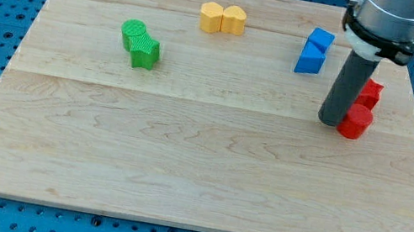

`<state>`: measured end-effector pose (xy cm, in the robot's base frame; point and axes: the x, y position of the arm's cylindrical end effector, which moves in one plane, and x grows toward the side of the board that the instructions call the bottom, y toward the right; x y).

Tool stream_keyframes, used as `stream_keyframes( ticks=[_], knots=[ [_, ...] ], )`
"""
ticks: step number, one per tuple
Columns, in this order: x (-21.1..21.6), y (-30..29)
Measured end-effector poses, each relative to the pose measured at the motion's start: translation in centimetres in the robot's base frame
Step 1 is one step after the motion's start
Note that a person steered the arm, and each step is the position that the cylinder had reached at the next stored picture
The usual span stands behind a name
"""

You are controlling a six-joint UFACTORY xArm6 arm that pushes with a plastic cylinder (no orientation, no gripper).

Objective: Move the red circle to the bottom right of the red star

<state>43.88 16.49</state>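
The red circle [355,122] sits near the board's right side, just below the red star [371,92], which the rod partly hides. My tip [331,121] is down on the board, touching the red circle's left side. The rod rises from there toward the view's top right.
Two blue blocks [313,52] stand together above and to the left of the tip. Two yellow blocks [222,19] sit side by side near the top middle. Two green blocks [140,43] sit at the left. The wooden board [197,174] lies on a blue pegboard.
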Motion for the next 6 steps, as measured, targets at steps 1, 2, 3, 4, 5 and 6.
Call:
stream_keyframes(
  ticks=[1, 2, 3, 4, 5, 6],
  knots=[
    [0.0, 0.0],
    [0.0, 1.5],
    [0.0, 2.0],
    [0.0, 2.0],
    [0.0, -0.8],
    [0.0, -7.8]
  ],
)
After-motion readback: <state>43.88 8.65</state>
